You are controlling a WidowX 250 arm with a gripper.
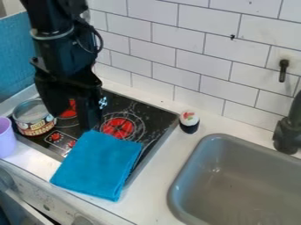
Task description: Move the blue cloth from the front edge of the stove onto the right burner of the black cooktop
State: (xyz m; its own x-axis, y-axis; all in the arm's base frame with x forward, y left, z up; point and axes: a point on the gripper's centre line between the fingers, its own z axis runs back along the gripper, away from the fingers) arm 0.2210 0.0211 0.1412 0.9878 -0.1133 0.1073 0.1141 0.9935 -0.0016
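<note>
The black gripper (72,118) hangs over the left part of the stove, open, with the red of a burner visible between its fingers. One finger lines up in view with the upper left edge of a folded blue cloth (100,165); whether they touch I cannot tell. The cloth lies flat over the stove's front edge and the white counter. Just left of the gripper, an open tin can (34,121) stands on the stove's left corner.
Black stove top (150,115) with red burners; small sushi-like toy (189,121) at its right corner. Lilac cup (6,138) at the left edge. Grey sink (244,180) and dark faucet (288,132) at right. White tiled wall (176,52) behind.
</note>
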